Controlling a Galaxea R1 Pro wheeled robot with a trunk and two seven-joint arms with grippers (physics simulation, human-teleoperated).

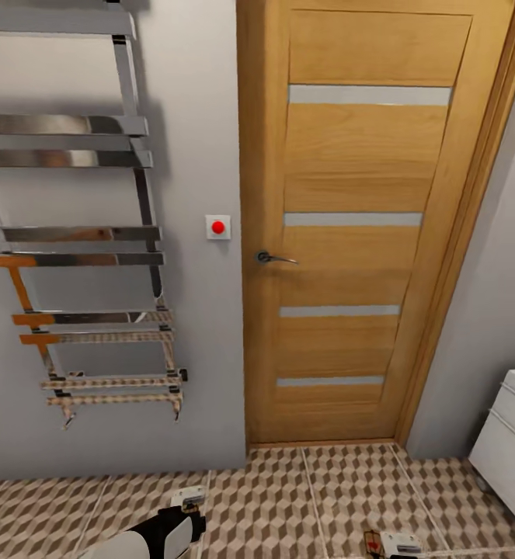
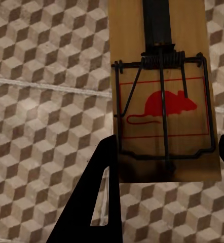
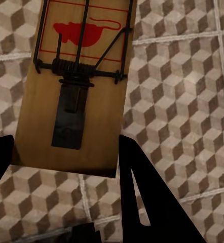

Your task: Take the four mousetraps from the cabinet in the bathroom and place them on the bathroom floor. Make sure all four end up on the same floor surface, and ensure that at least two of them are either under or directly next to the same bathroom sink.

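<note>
In the left wrist view a tan mousetrap with dark spring wire and a red mouse mark hangs over the cube-patterned bathroom floor. My left gripper is shut on its near end, one black finger on each side. My right gripper is shut on a second mousetrap in the same way. The head view shows the left gripper and the right gripper low over the floor at the bottom edge. The cabinet is out of view.
A closed wooden door with a lever handle stands straight ahead. A chrome towel rail hangs on the grey wall to its left, beside a red wall button. The white panelled corner of the bathroom sink juts in at the right edge.
</note>
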